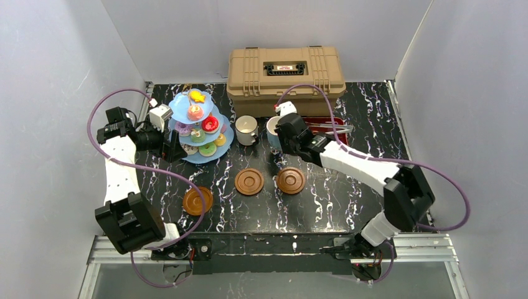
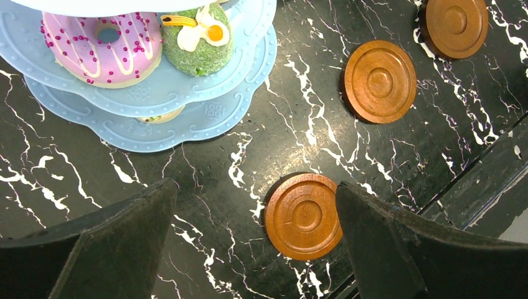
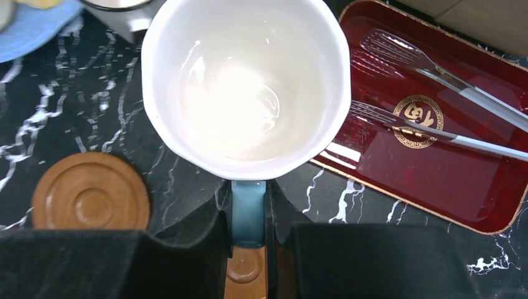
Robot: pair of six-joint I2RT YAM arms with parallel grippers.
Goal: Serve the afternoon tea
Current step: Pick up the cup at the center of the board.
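Overhead camera takes in the whole table [image 1: 348, 199]; wrist cameras peer down close — all share saucers [image 1: 249, 182].
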